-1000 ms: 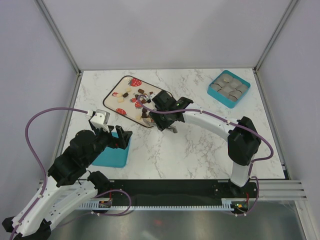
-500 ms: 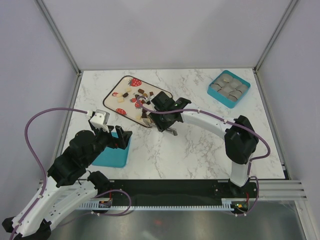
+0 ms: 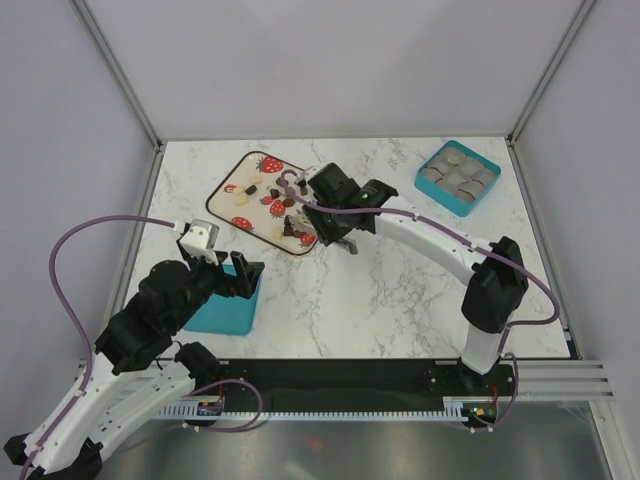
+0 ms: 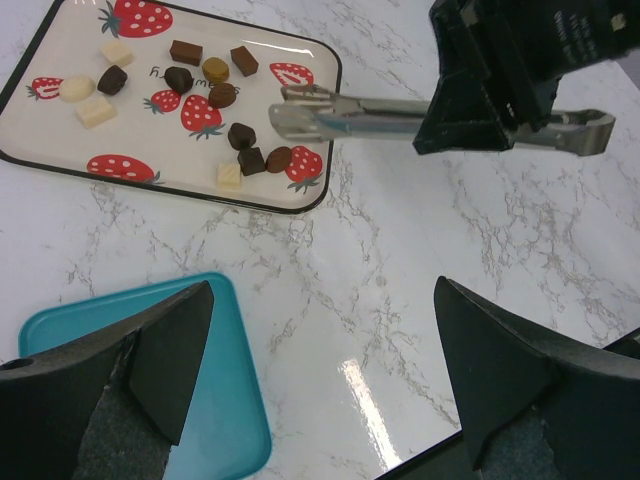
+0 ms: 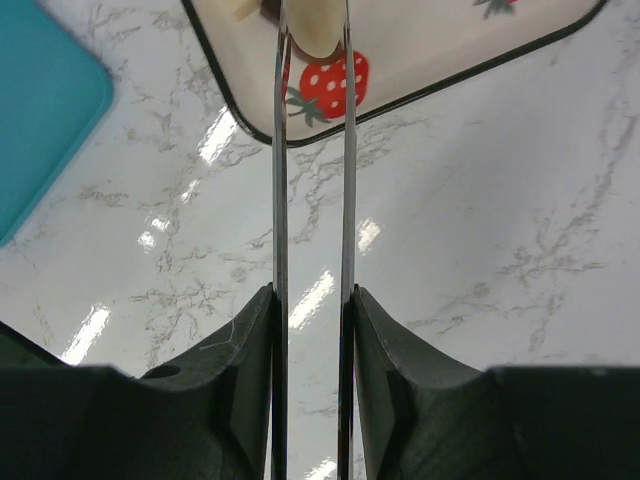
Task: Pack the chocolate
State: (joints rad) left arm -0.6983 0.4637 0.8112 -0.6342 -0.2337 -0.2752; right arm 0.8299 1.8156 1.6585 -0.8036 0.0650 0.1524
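Left wrist view: chocolate pcs (image 4: 240, 135) lie loose on strawberry tray (image 4: 60, 165). R gripper (image 5: 310, 300) jaws narrow, clamping metal tongs (image 4: 340, 112); L gripper (image 4: 322, 290) jaws wide, empty. Pcs prob. light, smooth, easily marked: pinch sides gently w/ tong tips.

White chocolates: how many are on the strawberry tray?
4. Three cluster at the tray's left end: a square, a round one and another square. The fourth square lies by the near rim, beside dark pieces. The tongs might hide more.
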